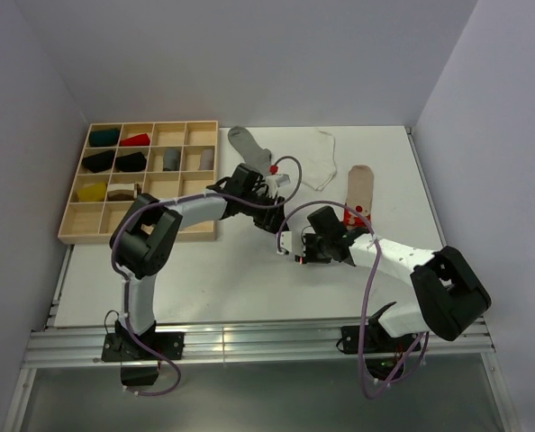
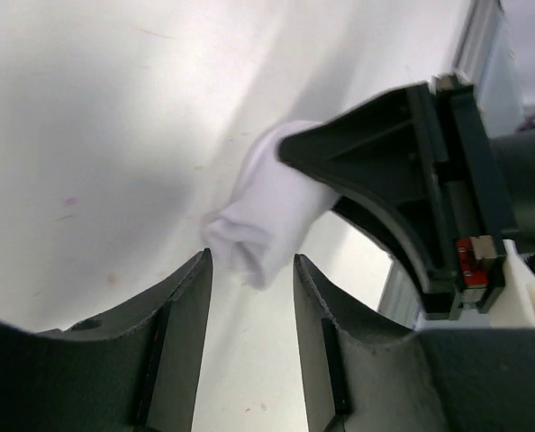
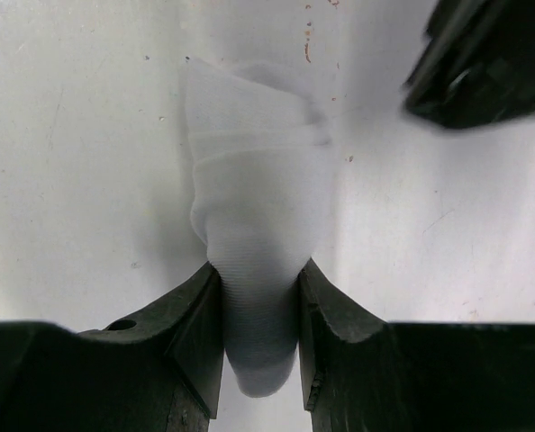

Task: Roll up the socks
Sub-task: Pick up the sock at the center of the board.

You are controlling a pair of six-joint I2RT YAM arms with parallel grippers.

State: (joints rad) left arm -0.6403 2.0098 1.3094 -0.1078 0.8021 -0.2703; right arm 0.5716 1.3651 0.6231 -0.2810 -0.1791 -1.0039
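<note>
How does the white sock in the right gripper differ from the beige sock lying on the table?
The white fabric sock is rolled into a compact bundle; the beige fabric sock with a red-and-white patterned end lies flat and stretched out. The white sock is pinched in the right gripper; the beige sock rests free on the white table. Both are soft fabric.

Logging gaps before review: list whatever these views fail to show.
- Top view: the rolled white sock in the right claw cannot be picked out among the wrists; the right arm covers part of the beige sock.
- Top view: bundles in the wooden tray are too small to identify.
- Left wrist view: blurred; the right claw covers the roll's far end.
- Right wrist view: the frame corner cuts off the left claw.
</note>
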